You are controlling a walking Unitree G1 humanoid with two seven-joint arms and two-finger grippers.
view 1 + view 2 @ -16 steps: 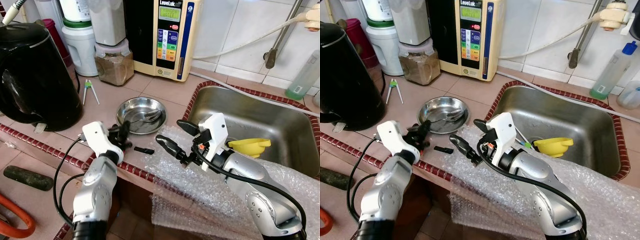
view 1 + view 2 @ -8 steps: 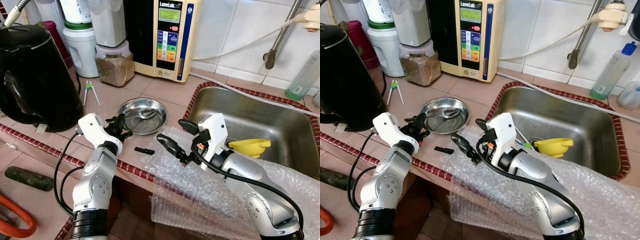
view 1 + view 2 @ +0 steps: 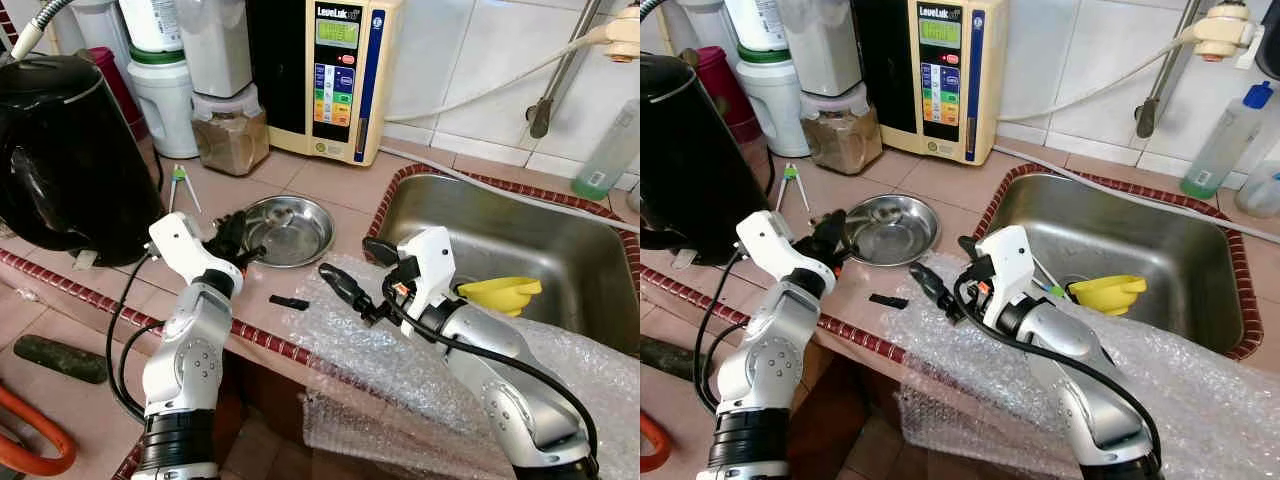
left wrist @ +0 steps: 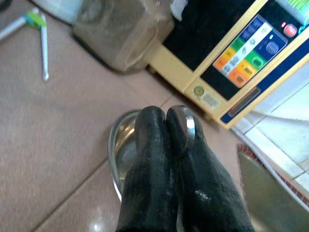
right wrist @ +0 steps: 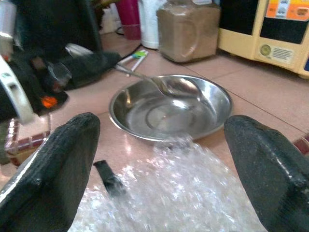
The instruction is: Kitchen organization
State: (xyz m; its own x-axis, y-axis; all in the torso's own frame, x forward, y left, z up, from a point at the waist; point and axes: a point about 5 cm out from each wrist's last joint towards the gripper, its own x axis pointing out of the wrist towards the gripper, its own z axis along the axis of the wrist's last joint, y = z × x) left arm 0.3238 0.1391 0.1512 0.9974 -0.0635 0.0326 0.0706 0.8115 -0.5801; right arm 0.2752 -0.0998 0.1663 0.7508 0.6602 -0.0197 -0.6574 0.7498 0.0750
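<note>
A shiny metal bowl (image 3: 289, 216) sits on the pink tiled counter (image 3: 330, 180), close to the sink's left edge. The left gripper (image 3: 238, 240) is at the bowl's left rim. Its two black fingers are pressed together on the handle of a spoon (image 5: 164, 85). The round end of the spoon is over the inside of the bowl, and I cannot tell if it touches the bottom. In the left wrist view, a bit of shiny metal peeks out between the fingertips (image 4: 153, 128).

The right gripper (image 3: 362, 270) is just beside the bowl, near the counter's front edge. Its fingers are wide apart and hold nothing. It hangs over a sheet of bubble wrap (image 3: 420, 360) that lies on the front edge of the counter and droops down. A small black piece (image 3: 288, 301) lies on the counter between the two arms, near the front edge.

A yellow funnel (image 3: 500, 293) lies in the metal sink (image 3: 520, 230). A black kettle (image 3: 70, 150) stands at the left end of the counter. At the back of the counter are a jar of brown powder (image 3: 230, 135) and a cream-coloured water machine (image 3: 335, 70). Small tongs with a green tip (image 3: 180, 183) lie near the jar.
</note>
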